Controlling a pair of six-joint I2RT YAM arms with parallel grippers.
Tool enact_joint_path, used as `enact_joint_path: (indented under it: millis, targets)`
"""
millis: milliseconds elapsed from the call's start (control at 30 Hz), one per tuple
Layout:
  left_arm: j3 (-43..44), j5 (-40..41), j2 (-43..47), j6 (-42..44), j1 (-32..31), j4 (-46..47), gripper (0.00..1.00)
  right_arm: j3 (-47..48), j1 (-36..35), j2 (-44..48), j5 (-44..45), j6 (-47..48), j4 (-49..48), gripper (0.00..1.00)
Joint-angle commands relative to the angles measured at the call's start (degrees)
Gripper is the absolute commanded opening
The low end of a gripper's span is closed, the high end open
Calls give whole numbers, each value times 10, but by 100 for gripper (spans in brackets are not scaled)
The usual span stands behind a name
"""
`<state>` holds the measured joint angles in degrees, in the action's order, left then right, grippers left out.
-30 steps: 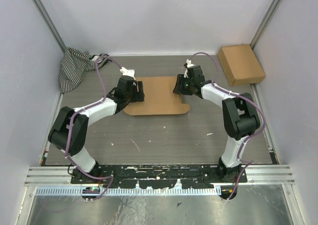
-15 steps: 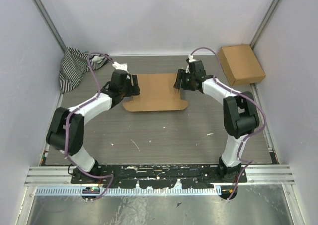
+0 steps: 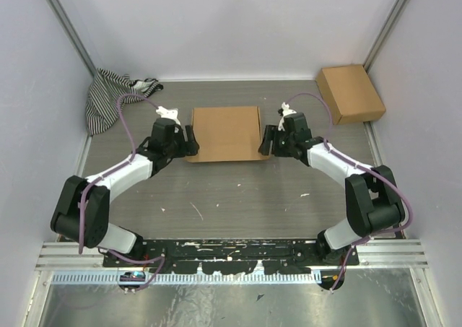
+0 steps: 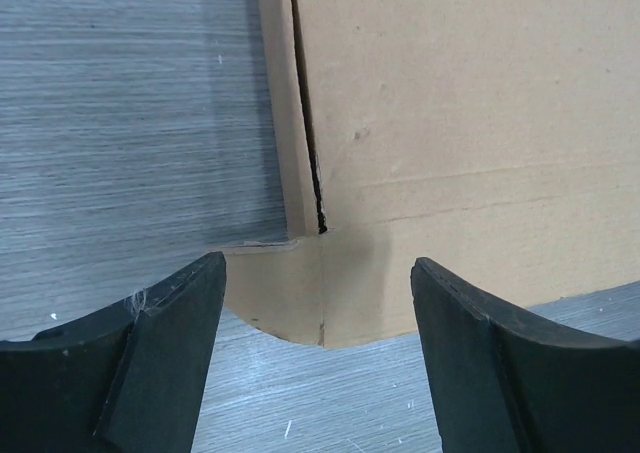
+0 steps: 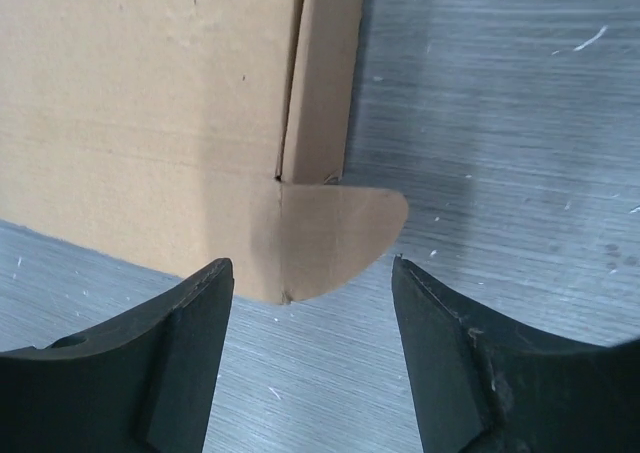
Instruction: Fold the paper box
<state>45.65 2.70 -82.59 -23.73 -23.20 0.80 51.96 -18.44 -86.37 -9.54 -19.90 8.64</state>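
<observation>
Sitting mid-table toward the far side, btwn the two arms: item 1, paper box (image 3: 225, 132), plain brown cardboard, presenting as a shallow rect. box w/ its top panel lying closed and level. Left wrist view: box (image 4: 450, 103) is showing a narrow side strip along its left edge, a dark slit running btwn strip and top panel, a faint crease crossing the panel, and a rounded tab (image 4: 285, 303) poking out flat at the near-left corner. Right wrist view: box (image 5: 150, 103) is mirroring that, w/ a side strip on its right edge and a rounded ear (image 5: 345, 233) sticking out above the table (image 5: 500, 123) at the near-right corner. Item 2, left gripper (image 3: 189, 141) (image 4: 316, 263): hovering just beside the near-left corner, jaws standing wide apart, gripping nothing. Item 3, right gripper (image 3: 267, 141) (image 5: 311, 265): hovering just beside the near-right corner, jaws likewise spread, gripping nothing. Misc.: striped cloth (image 3: 108, 96) is lying bunched in the far-left corner; a smaller brown carton (image 3: 350, 92) is resting in the far-right corner, well apart from the box.
</observation>
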Motion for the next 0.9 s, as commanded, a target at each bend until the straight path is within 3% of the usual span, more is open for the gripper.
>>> enact_joint_path:
  millis: [0, 500, 867]
  targets:
    - [2, -22, -15, -4, -2, 21, 81, 0, -20, -4, -10, 2, -41, 69]
    - [-25, -86, -53, -15, -5, 77, 78, 5, -40, -36, -12, 16, -47, 64]
    - [3, -137, -41, -22, -5, -4, 67, 5, -49, -13, -61, 13, -31, 52]
